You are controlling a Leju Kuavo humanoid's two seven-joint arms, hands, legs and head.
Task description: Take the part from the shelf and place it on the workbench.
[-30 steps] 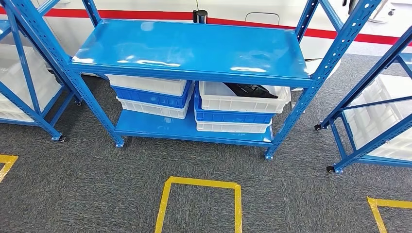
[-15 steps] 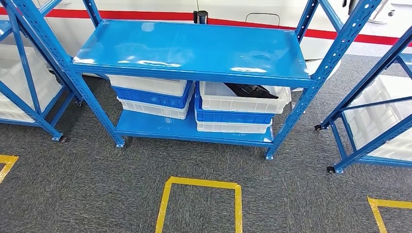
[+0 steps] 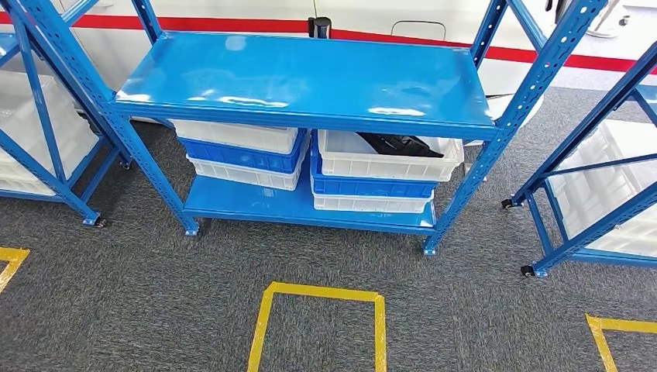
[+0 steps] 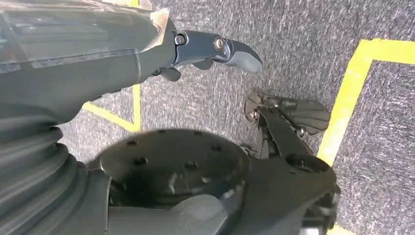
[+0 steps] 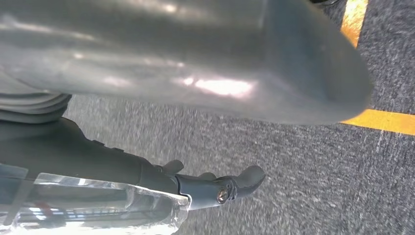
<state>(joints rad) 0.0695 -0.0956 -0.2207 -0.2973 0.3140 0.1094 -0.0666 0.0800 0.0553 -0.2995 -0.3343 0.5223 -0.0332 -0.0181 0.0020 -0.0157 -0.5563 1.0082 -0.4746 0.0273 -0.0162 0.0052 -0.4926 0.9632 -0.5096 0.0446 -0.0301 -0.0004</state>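
Black part lies in the top white crate of the right-hand stack on the lower deck of the blue shelf, toward that deck's right end; the upper deck's front edge hides much of it, so its shape is hard to make out. That crate sits on a blue crate and another white one. Beside it, at the deck's left end, stands a second stack of crates, white over blue over white.

Both arms hang low over the grey carpet. The left hand points down toward the floor, fingers loosely apart and holding nothing. The right hand hangs likewise, fingers slightly spread and empty; its palm side is mostly hidden by the wrist cover.

Yellow tape marks a square on the carpet in front of the shelf.
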